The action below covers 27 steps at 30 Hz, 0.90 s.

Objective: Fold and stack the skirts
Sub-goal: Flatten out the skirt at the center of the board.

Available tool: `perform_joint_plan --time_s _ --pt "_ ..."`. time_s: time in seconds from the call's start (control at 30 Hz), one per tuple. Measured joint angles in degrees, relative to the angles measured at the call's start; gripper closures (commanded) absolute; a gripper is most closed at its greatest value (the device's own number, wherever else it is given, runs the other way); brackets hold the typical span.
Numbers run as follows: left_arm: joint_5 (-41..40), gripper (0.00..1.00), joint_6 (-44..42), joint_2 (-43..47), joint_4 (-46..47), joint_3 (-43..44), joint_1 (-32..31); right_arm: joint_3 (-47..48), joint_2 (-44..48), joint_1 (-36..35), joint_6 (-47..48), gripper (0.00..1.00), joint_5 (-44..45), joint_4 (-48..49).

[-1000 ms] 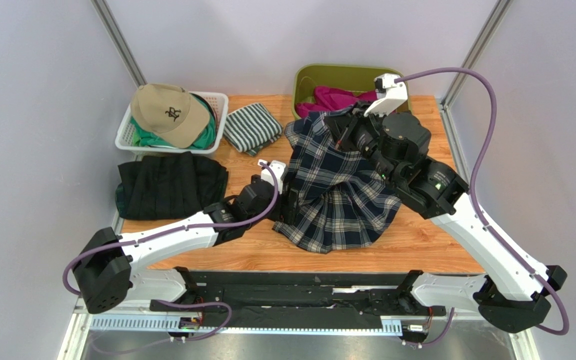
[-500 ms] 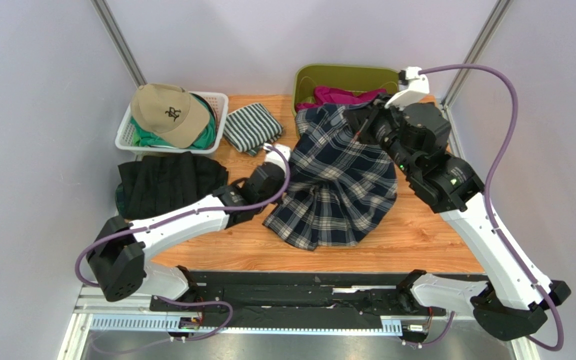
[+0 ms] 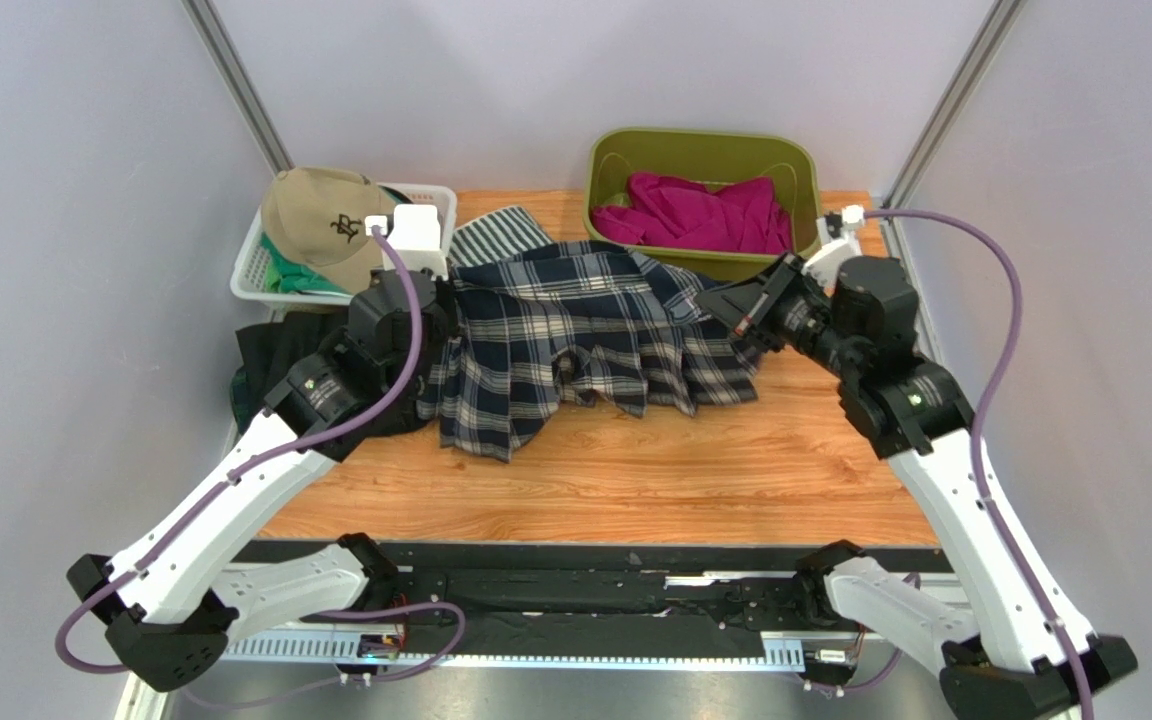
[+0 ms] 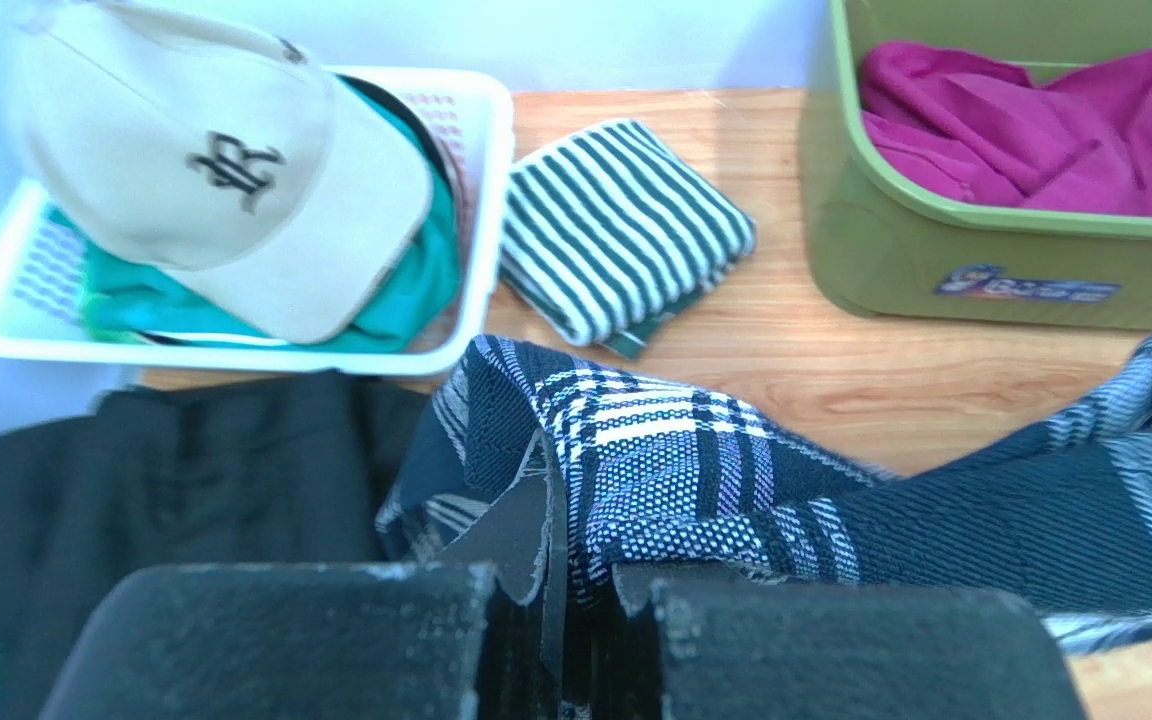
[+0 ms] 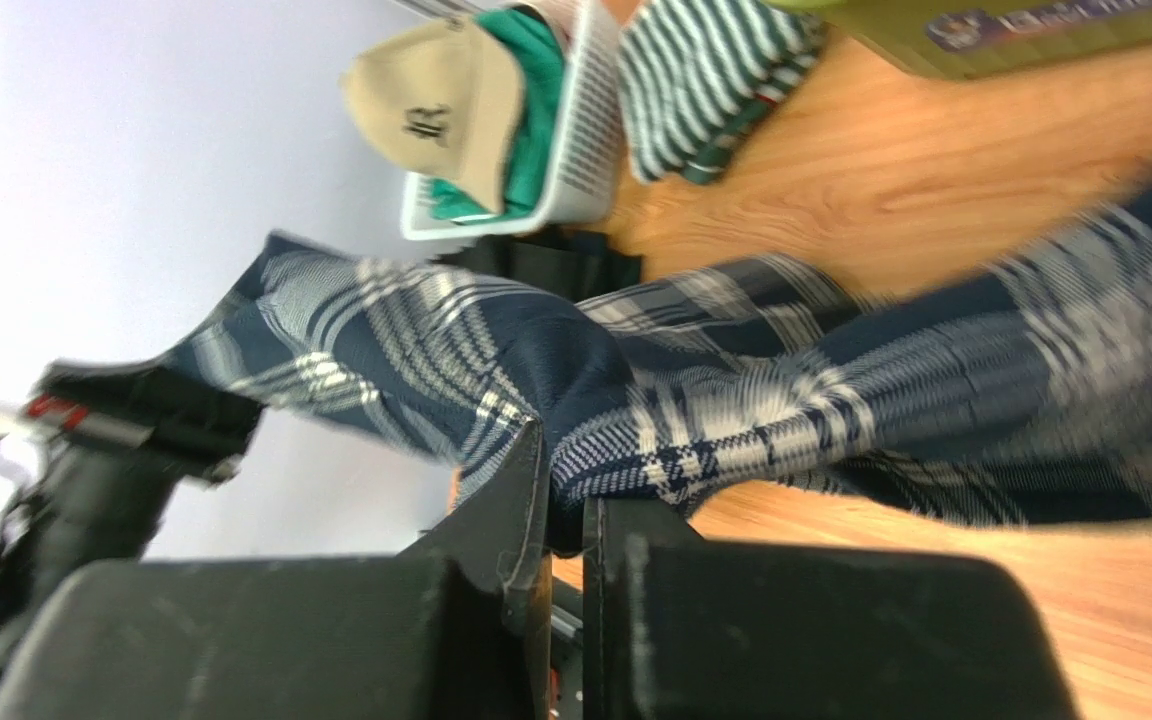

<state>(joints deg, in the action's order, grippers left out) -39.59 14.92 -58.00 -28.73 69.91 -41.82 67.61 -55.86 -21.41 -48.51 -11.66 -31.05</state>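
Plaid in navy, white and grey runs across the middle of the table (image 3: 657,480): the plaid skirt (image 3: 582,323) is pulled out sideways between the two arms. The left gripper (image 3: 440,300) has its jaws pinched tight on the skirt's left end. The right gripper (image 3: 743,308) is clamped just as tight on the right end, close to the front of the green bin (image 3: 702,150).

From the left wrist, the left gripper (image 4: 560,578) shows its two fingers nearly together with a fold of the plaid skirt (image 4: 657,465) coming up from between them. From the right wrist, the right gripper (image 5: 560,525) looks much the same, with the plaid skirt (image 5: 612,375) running away from it in a taut band. The lower pleats sag toward the wood on the near side; I can't tell whether they rest on it.

A dark pile (image 3: 274,375) of cloth lies flat at the left edge of the table, partly under the left arm, and the plaid's left end overlaps its right side. I can't make out whether the pile is one skirt or two.

Behind it is a white basket (image 3: 259,278) with a tan cap (image 3: 319,225) on top. A striped cloth (image 3: 500,233) lies folded just beside the basket, and a magenta cloth (image 3: 702,210) sits in the bin.
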Motion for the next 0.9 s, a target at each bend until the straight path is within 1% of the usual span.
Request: perform_joint_plan --time_s 0.2,0.3,0.37,0.47,0.53,0.6,0.67,0.73,0.8,0.83,0.9 --pt "0.42 1.0 -3.45 1.6 -0.44 1.03 -0.31 0.96 9.79 0.28 -0.09 1.0 -0.87 -0.11" --pt "1.9 1.0 -4.7 0.07 1.95 1.6 -0.55 2.64 10.8 0.37 0.35 1.0 0.13 -0.46" --pt "2.21 1.0 -5.03 -2.91 2.23 3.32 0.31 4.15 8.9 1.16 0.83 1.0 1.03 -1.05" --pt "3.98 1.0 -5.46 -11.41 2.27 9.55 4.15 7.39 2.45 4.74 1.86 1.0 1.44 -1.38" --pt "6.78 1.0 -5.57 -18.01 0.85 15.96 7.15 10.1 -2.84 8.24 2.21 1.0 -0.26 -1.18" --pt "9.18 1.0 -5.88 -24.94 -1.49 24.26 9.42 13.4 -8.35 11.04 2.32 1.0 -2.56 -1.14" --pt "10.84 1.0 -6.58 -29.05 -3.04 29.81 10.6 16.44 -12.28 12.87 2.69 1.0 -4.66 -0.94" --pt "12.24 1.0 -7.15 -29.97 -3.8 31.58 11.08 17.94 -13.55 13.88 3.15 1.0 -6.58 -0.59" --pt "13.46 1.0 -7.37 -29.0 -4.9 31.52 11.21 17.7 -12.44 14.25 3.54 1.0 -8.07 -0.22" --pt "14.12 1.0 -7.3 -27.89 -4.33 30.29 11.23 17.07 -11.37 14.27 3.65 1.0 -8.46 0.15" --pt "16.48 1.0 -7.06 -23.61 -3.89 25.11 10.99 14.1 -7.8 14.32 3.93 0.98 -9.4 0.9"
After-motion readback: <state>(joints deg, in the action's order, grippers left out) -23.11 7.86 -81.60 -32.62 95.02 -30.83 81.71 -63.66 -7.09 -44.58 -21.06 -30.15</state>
